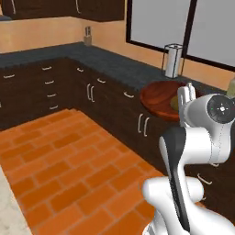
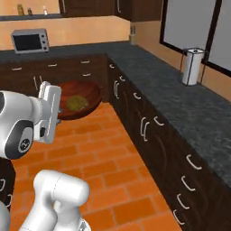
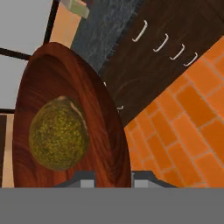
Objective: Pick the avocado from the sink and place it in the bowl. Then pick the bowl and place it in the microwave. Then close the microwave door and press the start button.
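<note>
The reddish-brown wooden bowl (image 1: 158, 98) (image 2: 83, 95) (image 3: 100, 109) hangs in the air beside the counter front, above the floor. My gripper (image 1: 186, 97) (image 2: 57, 107) (image 3: 113, 180) is shut on its rim, with one fingertip on each side of the edge in the hand view. The olive-green avocado (image 1: 176, 103) (image 2: 76, 103) (image 3: 59, 133) lies inside the bowl. The sink is out of view.
A dark stone counter (image 2: 180, 103) over brown cabinets runs along the wall. On it stand a paper towel holder (image 1: 173, 60) (image 2: 191, 66) and a knife block (image 1: 87, 36) (image 2: 132, 34). A small steel microwave (image 2: 30, 40) sits at the far left. The floor (image 1: 69, 174) is orange brick.
</note>
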